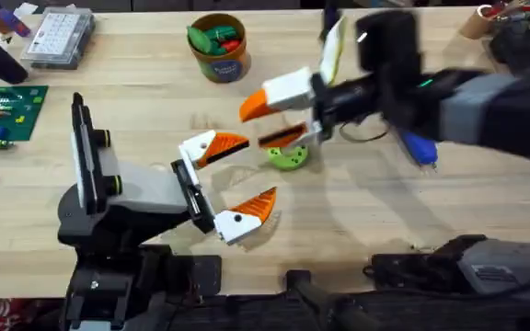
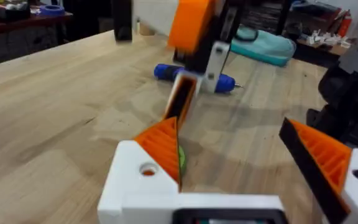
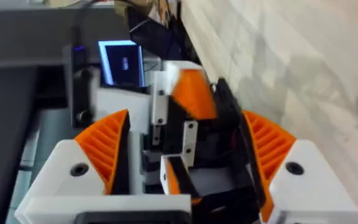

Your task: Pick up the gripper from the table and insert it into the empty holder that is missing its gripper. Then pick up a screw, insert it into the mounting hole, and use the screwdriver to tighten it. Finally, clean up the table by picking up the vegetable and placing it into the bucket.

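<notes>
The lime-green vegetable point(image 1: 288, 158) lies mid-table. Just above it hovers my right gripper point(image 1: 254, 126), open and turned on its side, with nothing between its orange pads point(image 3: 104, 149). My left gripper point(image 1: 260, 168) stands open just short of the vegetable, facing the right one. Its far finger is the long orange gripper point(image 1: 228, 145) seated in the white holder point(image 1: 196, 147), whose mounting hole point(image 2: 148, 169) shows a brownish ring. The tan bucket point(image 1: 219, 46) at the back holds green and red toys. Right of centre lies the blue screwdriver point(image 1: 421, 147), under the right arm.
A clear parts box point(image 1: 58, 37) and a green circuit board point(image 1: 7, 110) sit at the far left. A thin black cable point(image 1: 366, 133) loops near the screwdriver. A teal object point(image 2: 266, 46) lies beyond it.
</notes>
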Action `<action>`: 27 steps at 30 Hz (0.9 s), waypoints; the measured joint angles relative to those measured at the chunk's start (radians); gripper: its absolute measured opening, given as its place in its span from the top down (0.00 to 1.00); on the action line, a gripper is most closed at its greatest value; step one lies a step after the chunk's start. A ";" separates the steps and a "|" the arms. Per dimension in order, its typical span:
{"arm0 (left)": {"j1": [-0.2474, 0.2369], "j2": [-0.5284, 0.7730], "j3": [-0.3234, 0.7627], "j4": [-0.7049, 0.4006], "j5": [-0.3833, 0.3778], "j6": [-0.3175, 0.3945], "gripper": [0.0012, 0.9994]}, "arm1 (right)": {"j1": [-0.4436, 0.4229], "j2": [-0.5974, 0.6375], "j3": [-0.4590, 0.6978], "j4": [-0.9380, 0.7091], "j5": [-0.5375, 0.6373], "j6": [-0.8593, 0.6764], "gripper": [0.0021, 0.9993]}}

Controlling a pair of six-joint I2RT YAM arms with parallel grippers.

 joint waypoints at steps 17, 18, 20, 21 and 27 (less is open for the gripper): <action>0.000 0.000 0.000 0.000 0.000 0.002 0.01 | -0.157 -0.429 0.151 -0.978 0.430 -0.675 0.00; 0.000 0.000 0.000 0.000 0.000 0.002 0.01 | -0.155 -0.435 0.169 -1.017 0.476 -0.699 0.00; 0.000 0.000 0.000 0.000 0.000 0.002 0.01 | -0.146 -0.446 0.196 -1.072 0.571 -0.739 0.00; 0.000 0.000 0.000 0.000 0.000 0.002 0.01 | -0.138 -0.450 0.202 -1.091 0.616 -0.756 0.00; 0.000 0.000 0.000 0.000 0.000 0.002 0.01 | -0.072 -0.457 0.206 -1.173 0.863 -0.846 0.00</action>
